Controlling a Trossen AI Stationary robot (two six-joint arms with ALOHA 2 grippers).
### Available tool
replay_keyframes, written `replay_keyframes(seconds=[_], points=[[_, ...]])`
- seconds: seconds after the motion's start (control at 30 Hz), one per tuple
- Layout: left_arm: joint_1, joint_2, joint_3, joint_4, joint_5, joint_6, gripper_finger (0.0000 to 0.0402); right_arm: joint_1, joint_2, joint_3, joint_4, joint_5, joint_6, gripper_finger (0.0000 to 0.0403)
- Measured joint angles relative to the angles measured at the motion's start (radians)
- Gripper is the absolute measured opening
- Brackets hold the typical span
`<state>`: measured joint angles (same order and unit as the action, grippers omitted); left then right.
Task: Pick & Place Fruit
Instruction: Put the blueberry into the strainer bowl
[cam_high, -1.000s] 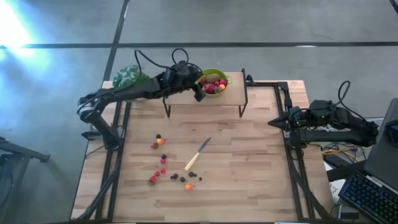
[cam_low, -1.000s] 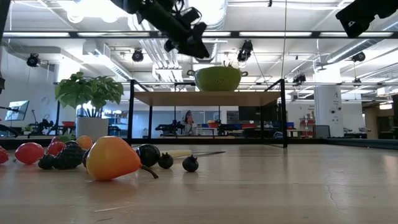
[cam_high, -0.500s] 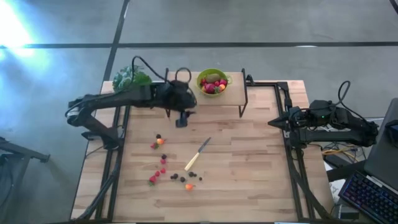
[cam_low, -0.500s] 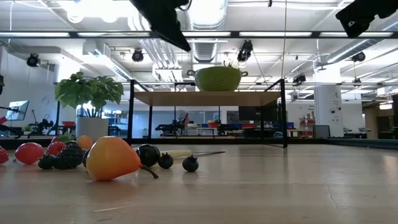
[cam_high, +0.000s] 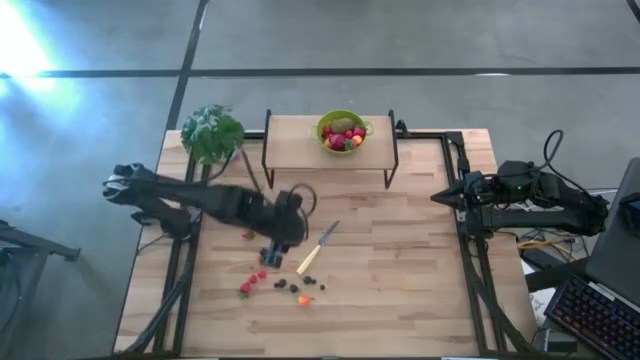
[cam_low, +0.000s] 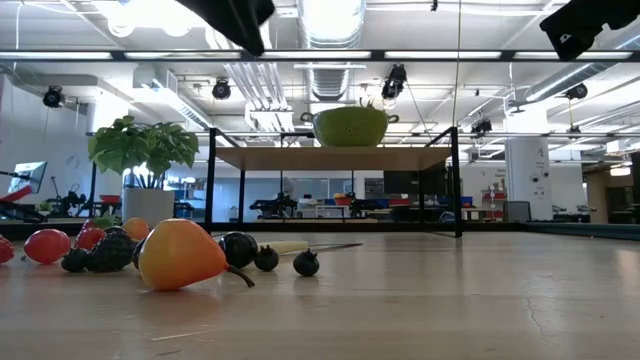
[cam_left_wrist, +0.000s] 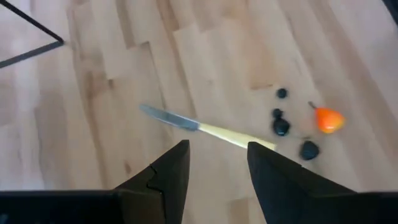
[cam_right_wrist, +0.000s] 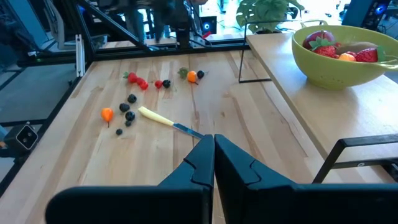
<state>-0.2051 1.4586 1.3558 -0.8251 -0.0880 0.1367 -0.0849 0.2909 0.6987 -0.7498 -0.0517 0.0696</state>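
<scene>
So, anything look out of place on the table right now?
Only the knife: it lies loose on the table among the scattered fruit, close beside the open left gripper. The bowl sits upright on the shelf. Nothing looks spilled or damaged.

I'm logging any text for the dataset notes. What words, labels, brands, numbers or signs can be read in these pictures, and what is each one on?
None can be read in any view.
Round green bowl on the raised wooden shelf: no label shows.
Pale-handled knife on the wooden table: no marking shows.
Keyboard beside the table: keys too small to read.
Screens in the room behind, in the low view: too small and blurred to read.
</scene>
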Motion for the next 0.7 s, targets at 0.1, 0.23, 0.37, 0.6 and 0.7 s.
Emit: replay_keyframes(seconds=[0.1,0.23,0.37,0.6,0.7], points=[[-0.080,-0.001,-0.027,0.001,-0.060,-0.101,0.0167,0.000,0.000,0.000,0.000,0.000,0.000,0.0008],[-0.169,-0.001,-0.091,0.005,-0.075,-0.193,0.0167,0.000,0.000,0.000,0.000,0.000,0.000,0.0008],[-0.244,-0.002,-0.183,0.016,-0.075,-0.274,0.0167,0.000,0.000,0.000,0.000,0.000,0.000,0.0008],[-0.319,-0.002,-0.366,0.185,-0.075,-0.419,0.0168,0.000,0.000,0.000,0.000,0.000,0.000,0.0008],[-0.337,-0.002,-0.440,0.288,-0.068,-0.455,0.0168,0.000,0.000,0.000,0.000,0.000,0.000,0.0008]])
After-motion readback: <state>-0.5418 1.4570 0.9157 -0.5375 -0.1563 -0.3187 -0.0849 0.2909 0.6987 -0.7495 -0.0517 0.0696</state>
